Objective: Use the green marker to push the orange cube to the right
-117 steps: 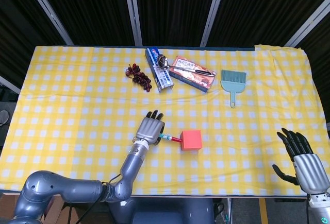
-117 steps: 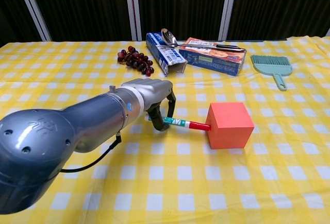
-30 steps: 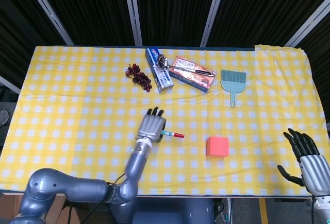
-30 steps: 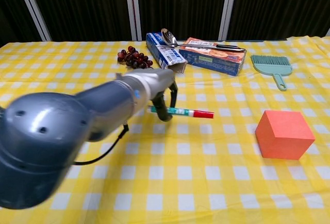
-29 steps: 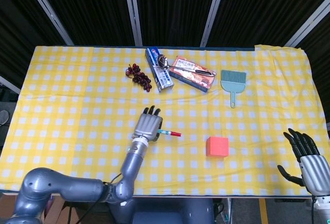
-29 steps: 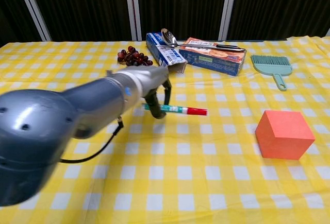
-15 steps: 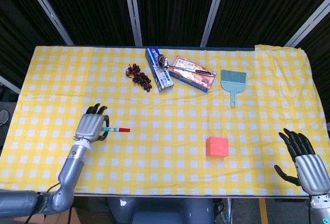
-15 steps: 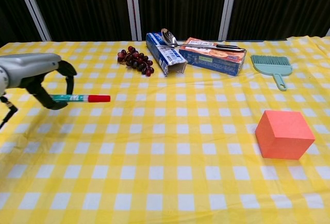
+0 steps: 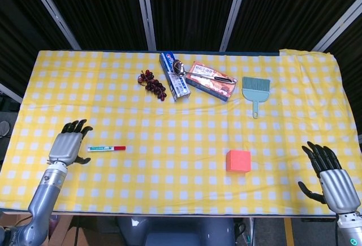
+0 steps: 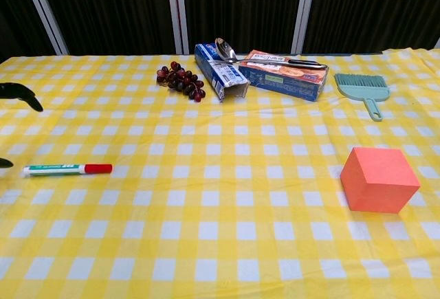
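Marker lying loose beside the left hand

The green marker lies on the cloth just right of the empty, spread left hand; the orange cube sits far right.

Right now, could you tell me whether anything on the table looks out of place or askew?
One oddity: a metal spoon lies across the tops of the blue box and the biscuit box instead of on the cloth. The green marker lies flat beside the open left hand, and the orange cube sits upright.
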Motion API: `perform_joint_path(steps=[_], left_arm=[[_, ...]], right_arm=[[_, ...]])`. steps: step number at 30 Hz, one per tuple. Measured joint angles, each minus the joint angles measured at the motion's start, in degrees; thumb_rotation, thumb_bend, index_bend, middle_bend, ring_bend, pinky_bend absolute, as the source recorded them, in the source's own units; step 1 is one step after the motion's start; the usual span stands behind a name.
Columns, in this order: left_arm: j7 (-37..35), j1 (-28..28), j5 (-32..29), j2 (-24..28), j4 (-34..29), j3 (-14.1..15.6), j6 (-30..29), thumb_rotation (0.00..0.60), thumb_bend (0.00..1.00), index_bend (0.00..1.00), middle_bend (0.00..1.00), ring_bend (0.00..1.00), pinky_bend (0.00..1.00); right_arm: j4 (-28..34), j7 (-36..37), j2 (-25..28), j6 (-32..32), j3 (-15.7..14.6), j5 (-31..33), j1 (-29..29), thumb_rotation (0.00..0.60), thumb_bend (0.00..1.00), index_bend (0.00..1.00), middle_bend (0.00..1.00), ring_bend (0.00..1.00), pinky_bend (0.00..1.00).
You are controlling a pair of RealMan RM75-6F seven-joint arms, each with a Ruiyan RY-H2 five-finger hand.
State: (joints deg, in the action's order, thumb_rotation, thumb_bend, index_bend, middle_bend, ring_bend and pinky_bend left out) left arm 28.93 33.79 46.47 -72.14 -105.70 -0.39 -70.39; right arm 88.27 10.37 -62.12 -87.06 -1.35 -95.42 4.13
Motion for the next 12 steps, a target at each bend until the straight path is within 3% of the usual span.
perform_joint_path(steps=[5, 12], left_arm=[[-4.7, -2.9, 4.1, 1.7, -0.4, 0.5, -1.5, 0.600, 0.15, 0.04, 0.00, 0.00, 0.02], [-11.6, -9.4, 16.2, 3.8, -0.5, 3.8, -7.6, 0.600, 0.14, 0.00, 0.00, 0.00, 0.00]], right_arm=[[0.1, -0.6, -0.1, 0.2, 0.0, 0.1, 0.0, 0.600, 0.34, 0.00, 0.00, 0.00, 0.05], [0.0, -2.0, -0.2, 0.3, -0.1, 0.0, 0.1, 0.600, 0.34, 0.00, 0.00, 0.00, 0.05]])
